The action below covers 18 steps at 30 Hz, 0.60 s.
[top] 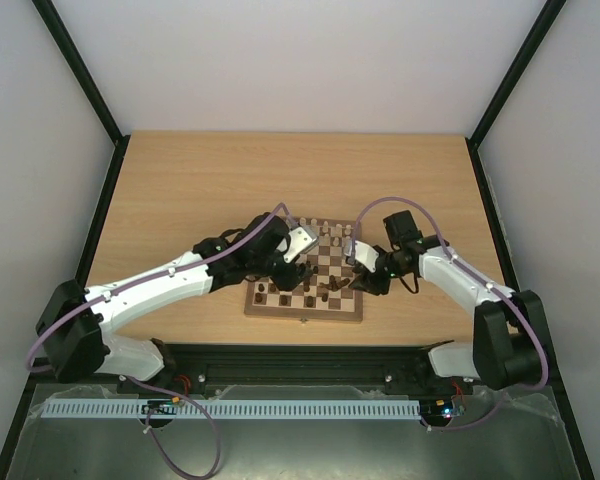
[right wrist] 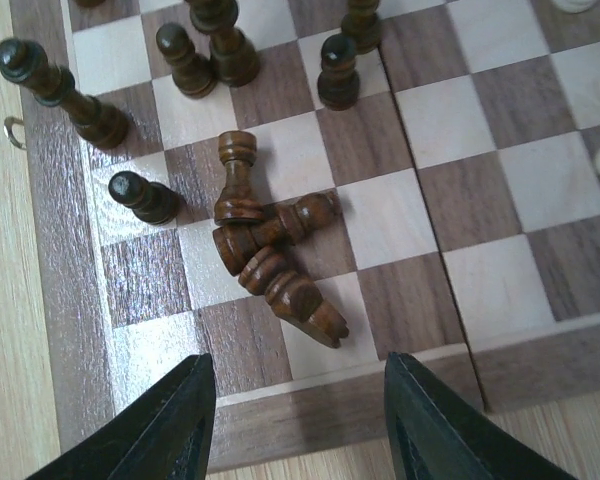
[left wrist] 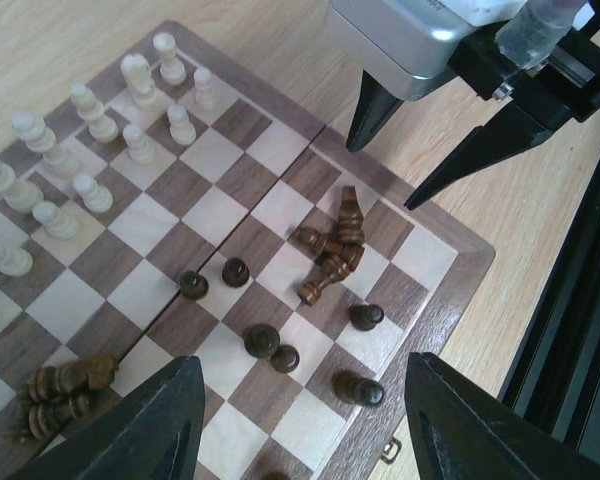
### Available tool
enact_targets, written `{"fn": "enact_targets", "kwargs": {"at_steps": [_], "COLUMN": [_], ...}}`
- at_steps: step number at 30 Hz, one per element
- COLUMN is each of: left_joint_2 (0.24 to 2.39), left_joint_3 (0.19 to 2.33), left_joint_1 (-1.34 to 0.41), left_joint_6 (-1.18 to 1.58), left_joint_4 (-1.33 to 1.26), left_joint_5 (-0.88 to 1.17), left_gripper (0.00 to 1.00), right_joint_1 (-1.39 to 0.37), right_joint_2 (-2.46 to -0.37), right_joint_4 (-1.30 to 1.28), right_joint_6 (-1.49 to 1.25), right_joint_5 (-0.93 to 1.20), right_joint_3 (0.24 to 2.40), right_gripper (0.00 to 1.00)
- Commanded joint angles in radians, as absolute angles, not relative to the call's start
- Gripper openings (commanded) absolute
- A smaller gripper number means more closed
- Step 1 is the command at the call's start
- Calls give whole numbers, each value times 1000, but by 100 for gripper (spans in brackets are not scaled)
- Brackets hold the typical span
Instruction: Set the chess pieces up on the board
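The board [top: 302, 314] lies mid-table. Cream pieces [left wrist: 80, 150] stand in rows on its far side. Dark pieces are scattered on the near side: a few stand [left wrist: 261, 341], and a pile of fallen ones [left wrist: 332, 250] lies near the corner, also in the right wrist view [right wrist: 265, 240]. A second fallen pile [left wrist: 60, 390] lies further along. My left gripper [left wrist: 305, 420] is open and empty above the standing dark pieces. My right gripper [right wrist: 300, 430] is open and empty over the board's border [right wrist: 340, 420], just short of the fallen pile; it also shows in the left wrist view [left wrist: 380, 177].
Both arms reach over the board, left gripper [top: 288, 268] and right gripper [top: 358, 272] apart. Standing dark pawns [right wrist: 145, 197] and a taller piece [right wrist: 70, 95] flank the pile. A brass latch [right wrist: 12, 132] sits on the board's edge. A black rail [left wrist: 570, 300] runs along the table's near edge.
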State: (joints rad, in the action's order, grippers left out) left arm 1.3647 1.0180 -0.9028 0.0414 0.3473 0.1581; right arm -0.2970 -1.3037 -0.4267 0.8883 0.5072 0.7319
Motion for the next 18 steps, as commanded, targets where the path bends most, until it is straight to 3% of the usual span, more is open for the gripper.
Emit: {"fn": "enact_targets", "kwargs": {"at_steps": [1,18], "left_joint_2": [1342,1342], "left_joint_3": [977,932], "left_joint_1": [-899,-896], "left_joint_6": [69,95], "left_joint_4": [329,281], "left_joint_5": [167,157], "left_gripper": [58,58], "right_joint_1": [-328,-370], "right_joint_2": [-1350,-1483], "right_joint_4": [-400,-315], "right_joint_6": [969,992], "right_joint_5": [489,459], "right_joint_3": [735,720], "right_gripper": [47,50]}}
